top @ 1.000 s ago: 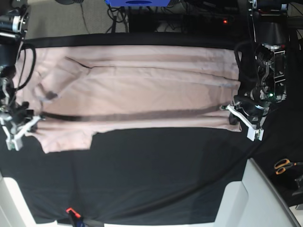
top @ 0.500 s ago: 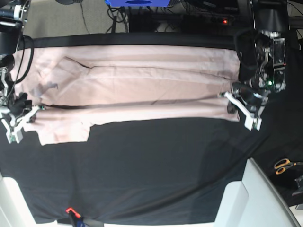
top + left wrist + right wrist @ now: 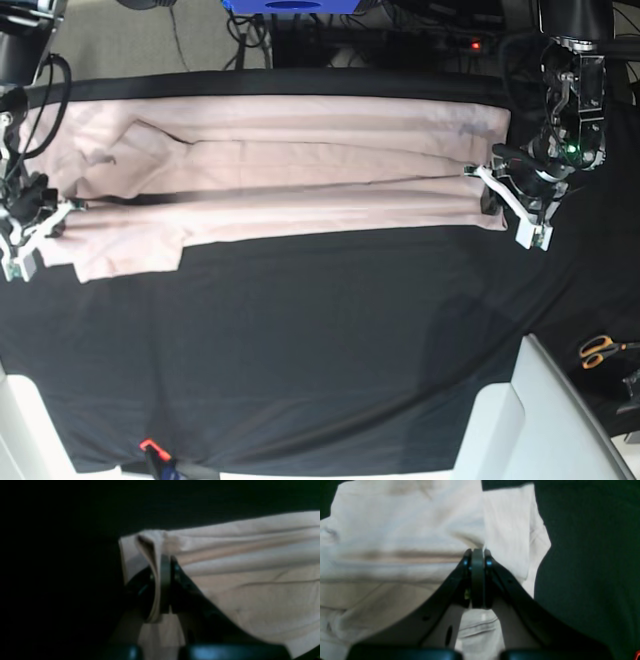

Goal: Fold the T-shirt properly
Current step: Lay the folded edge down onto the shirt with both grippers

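The T-shirt (image 3: 290, 175) is spread along the worktop's far edge, its near hem pinched by the left gripper (image 3: 487, 196) and right gripper (image 3: 50, 215), both pressed together. The fold should be carried over evenly, the hem kept taut and both ends level

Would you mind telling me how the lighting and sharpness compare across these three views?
Left wrist view: very dark and soft, its left half nearly black; the T-shirt looks dim tan around the left gripper. Right wrist view: brighter, the shirt almost washed out near the top, the right gripper slightly blurred. Base view: evenly lit and sharpest, the black cloth showing little detail.
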You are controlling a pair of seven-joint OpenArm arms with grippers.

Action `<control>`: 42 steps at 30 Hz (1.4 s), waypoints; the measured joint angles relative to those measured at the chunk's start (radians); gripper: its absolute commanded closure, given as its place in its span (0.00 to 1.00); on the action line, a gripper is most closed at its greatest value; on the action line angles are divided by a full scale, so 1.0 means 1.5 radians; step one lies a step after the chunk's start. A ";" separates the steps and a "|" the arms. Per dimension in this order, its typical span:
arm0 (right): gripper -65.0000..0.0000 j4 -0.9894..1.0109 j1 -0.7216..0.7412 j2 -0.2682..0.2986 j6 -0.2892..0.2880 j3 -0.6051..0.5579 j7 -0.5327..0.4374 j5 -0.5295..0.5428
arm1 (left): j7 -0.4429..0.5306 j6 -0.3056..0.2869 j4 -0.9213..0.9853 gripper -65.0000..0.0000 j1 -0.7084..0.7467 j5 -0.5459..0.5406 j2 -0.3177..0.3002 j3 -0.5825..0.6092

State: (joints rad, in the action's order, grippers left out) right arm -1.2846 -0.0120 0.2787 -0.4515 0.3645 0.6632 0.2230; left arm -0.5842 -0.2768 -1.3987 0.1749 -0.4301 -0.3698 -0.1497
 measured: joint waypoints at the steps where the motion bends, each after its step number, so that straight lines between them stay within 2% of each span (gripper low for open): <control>1: 1.00 -0.009 -0.004 -0.001 0.000 0.000 0.009 -0.001 | 0.000 0.000 0.000 1.00 0.000 0.000 0.001 0.000; 6: 1.00 -0.063 -0.031 -0.024 0.004 0.003 0.046 -0.006 | 0.000 0.000 0.000 1.00 -0.001 0.000 0.001 0.000; 14: 1.00 -0.107 -0.073 -0.025 0.006 0.002 0.052 -0.004 | 0.002 0.000 -0.042 1.00 0.024 0.002 0.001 0.000; 18: 1.00 -0.108 -0.084 -0.046 0.004 0.022 0.054 -0.002 | 0.004 0.001 -0.041 1.00 0.036 0.003 -0.001 0.000; 23: 1.00 -0.108 -0.089 -0.041 0.006 0.032 0.054 -0.004 | 0.005 0.001 -0.044 1.00 0.051 0.003 -0.001 0.000; 28: 1.00 -0.113 -0.099 -0.058 0.005 0.032 0.054 -0.005 | 0.005 0.000 -0.043 1.00 0.052 0.002 0.001 -0.023; 42: 1.00 -0.113 -0.107 -0.054 0.006 0.032 0.047 -0.005 | 0.005 0.000 -0.043 1.00 0.071 0.003 0.002 -0.021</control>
State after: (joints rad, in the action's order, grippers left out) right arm -1.4536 -0.1726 0.1982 -0.4423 0.4126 0.7341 0.2161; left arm -0.5770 -0.2764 -1.4631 0.2821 -0.4259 -0.3668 -0.1818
